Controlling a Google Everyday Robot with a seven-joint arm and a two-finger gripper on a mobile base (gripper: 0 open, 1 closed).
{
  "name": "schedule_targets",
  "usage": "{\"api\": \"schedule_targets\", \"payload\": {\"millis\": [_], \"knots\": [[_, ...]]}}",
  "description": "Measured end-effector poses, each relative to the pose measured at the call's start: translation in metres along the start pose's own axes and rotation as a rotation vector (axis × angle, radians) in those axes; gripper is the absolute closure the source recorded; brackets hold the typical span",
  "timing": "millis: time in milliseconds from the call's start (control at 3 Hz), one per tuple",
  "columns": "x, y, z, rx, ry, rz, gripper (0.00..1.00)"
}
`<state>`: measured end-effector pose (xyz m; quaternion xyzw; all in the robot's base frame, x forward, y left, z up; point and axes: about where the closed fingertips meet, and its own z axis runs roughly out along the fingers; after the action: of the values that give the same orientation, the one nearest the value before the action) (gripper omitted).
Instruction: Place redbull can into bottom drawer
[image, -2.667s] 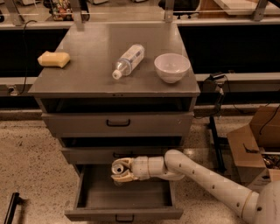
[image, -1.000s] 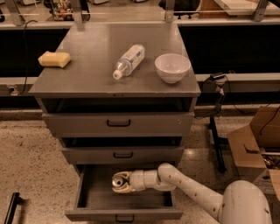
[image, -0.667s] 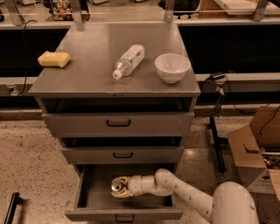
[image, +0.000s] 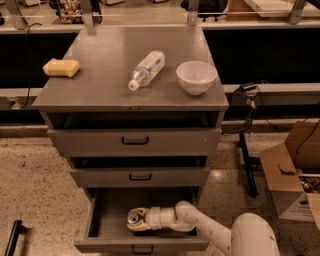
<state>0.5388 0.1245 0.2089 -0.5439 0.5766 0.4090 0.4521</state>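
The bottom drawer (image: 107, 212) of the grey cabinet is pulled open, its small dark handle low on the front. My gripper (image: 136, 220) is down inside it, reaching in from the right on a white arm. It is opening to let go of the redbull can (image: 134, 217), which shows its silver top with pull tab and stands low in the drawer, near the drawer floor. The can's body is mostly hidden by my fingers.
On the cabinet top lie a clear plastic bottle (image: 147, 69), a white bowl (image: 196, 77) and a yellow sponge (image: 61, 67). The two upper drawers (image: 135, 141) are shut. A cardboard box (image: 295, 167) stands on the floor at right.
My gripper has gone down with the can from above the drawer's opening into the open bottom drawer. Things on top have not moved.
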Motion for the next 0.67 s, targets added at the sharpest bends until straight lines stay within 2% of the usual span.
{"api": "schedule_targets", "payload": {"millis": [667], "knots": [[-0.0011,0.0027,0.0035,-0.007,-0.003,0.001,0.36]]}}
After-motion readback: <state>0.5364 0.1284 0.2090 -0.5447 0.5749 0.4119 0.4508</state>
